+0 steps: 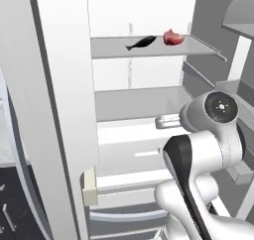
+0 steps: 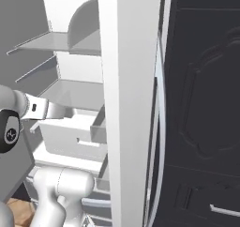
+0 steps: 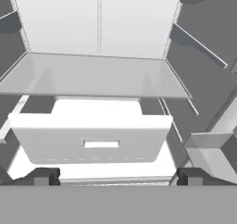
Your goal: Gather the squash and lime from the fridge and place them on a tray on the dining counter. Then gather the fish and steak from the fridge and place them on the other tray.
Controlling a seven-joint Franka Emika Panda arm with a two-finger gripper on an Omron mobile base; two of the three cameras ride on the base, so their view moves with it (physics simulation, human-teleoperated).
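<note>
The fridge (image 1: 64, 85) stands open in front of me. On its upper shelf lie the fish (image 1: 140, 43), dark and slim, and to its right the pink-red steak (image 1: 173, 37). My gripper (image 1: 159, 121) reaches into the fridge below them, level with the bare middle shelf (image 3: 92, 79). In the hand view my gripper (image 3: 118, 177) is open, its fingertips (image 3: 41, 177) wide apart with nothing between them. It faces a white drawer (image 3: 92, 137) under that shelf. The squash, the lime, the trays and the dining counter are out of view.
The open fridge door (image 2: 131, 104) stands as a tall white edge close on the right. Door bins (image 3: 208, 153) jut in at the right of the hand view. Dark panelled cabinets (image 2: 201, 104) lie beyond the door.
</note>
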